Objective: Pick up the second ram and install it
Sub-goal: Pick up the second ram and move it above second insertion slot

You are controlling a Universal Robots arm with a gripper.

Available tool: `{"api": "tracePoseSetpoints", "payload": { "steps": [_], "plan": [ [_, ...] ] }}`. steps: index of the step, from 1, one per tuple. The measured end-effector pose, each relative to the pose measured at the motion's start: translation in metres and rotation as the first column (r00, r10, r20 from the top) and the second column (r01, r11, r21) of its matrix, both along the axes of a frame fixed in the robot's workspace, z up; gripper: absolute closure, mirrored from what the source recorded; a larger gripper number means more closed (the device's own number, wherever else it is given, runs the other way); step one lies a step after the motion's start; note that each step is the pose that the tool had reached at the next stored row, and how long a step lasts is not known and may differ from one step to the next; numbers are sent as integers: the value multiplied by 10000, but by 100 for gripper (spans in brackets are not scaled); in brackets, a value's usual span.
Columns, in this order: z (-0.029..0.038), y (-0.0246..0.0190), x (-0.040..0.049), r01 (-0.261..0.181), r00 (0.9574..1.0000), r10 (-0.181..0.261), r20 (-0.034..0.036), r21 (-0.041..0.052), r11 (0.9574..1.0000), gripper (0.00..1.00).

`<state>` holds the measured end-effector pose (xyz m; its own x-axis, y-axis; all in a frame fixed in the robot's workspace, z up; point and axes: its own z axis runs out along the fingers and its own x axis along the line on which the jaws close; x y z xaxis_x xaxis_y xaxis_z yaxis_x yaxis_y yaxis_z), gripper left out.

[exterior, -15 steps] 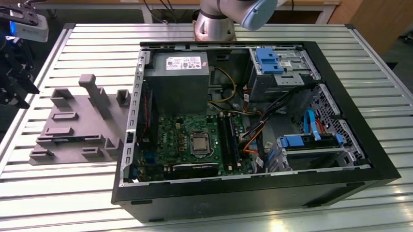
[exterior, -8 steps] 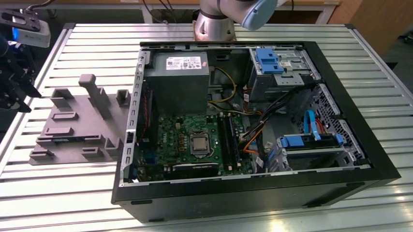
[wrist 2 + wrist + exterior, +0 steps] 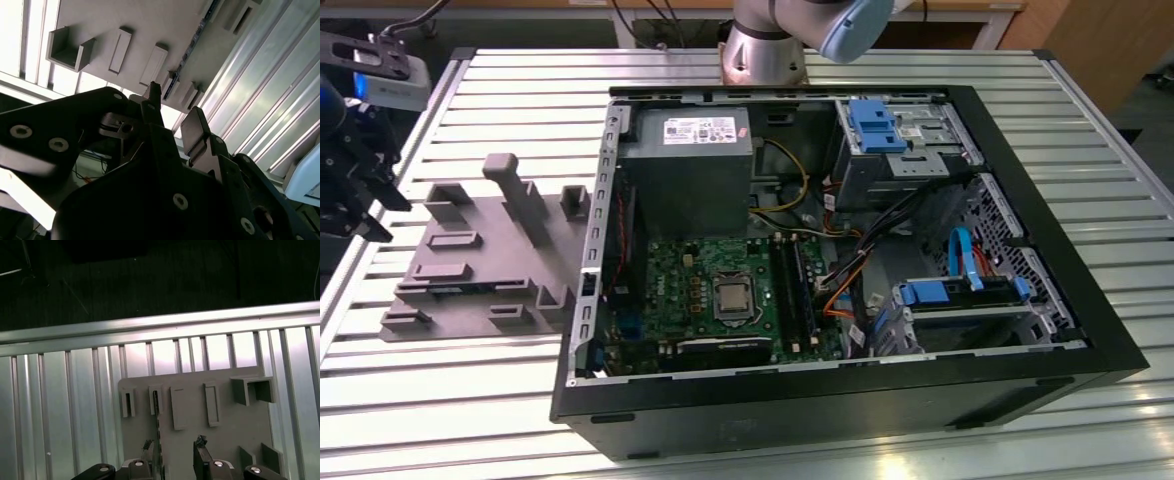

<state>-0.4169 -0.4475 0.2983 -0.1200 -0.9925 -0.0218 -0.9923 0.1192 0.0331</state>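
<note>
The second ram (image 3: 192,47) is a slim dark stick standing on edge in a slot of the grey holder block (image 3: 150,20). In the first wrist view the ram (image 3: 156,407) is edge-on, a thin dark line in the holder block (image 3: 192,450). My gripper (image 3: 174,112) hangs well above the holder, open, with nothing between its fingers; both fingertips are still well above the stick. In the exterior view the gripper (image 3: 371,205) is at the table's left edge, beside the holder block (image 3: 480,260).
An open black PC case (image 3: 854,400) lies on the slatted metal table (image 3: 520,80), to the exterior view's right of the holder. Inside are the green motherboard (image 3: 680,275) with long black slots (image 3: 787,285), a power supply (image 3: 687,160) and blue drive brackets (image 3: 947,295).
</note>
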Motion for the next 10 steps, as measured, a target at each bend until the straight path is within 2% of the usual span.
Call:
{"api": "tracePoseSetpoints", "payload": {
  "steps": [4,10],
  "plan": [
    [-35,0,1,-4,9999,4,144,1,10000,56],
    [-131,0,0,-2,9999,2,166,2,10000,56]
  ]
}}
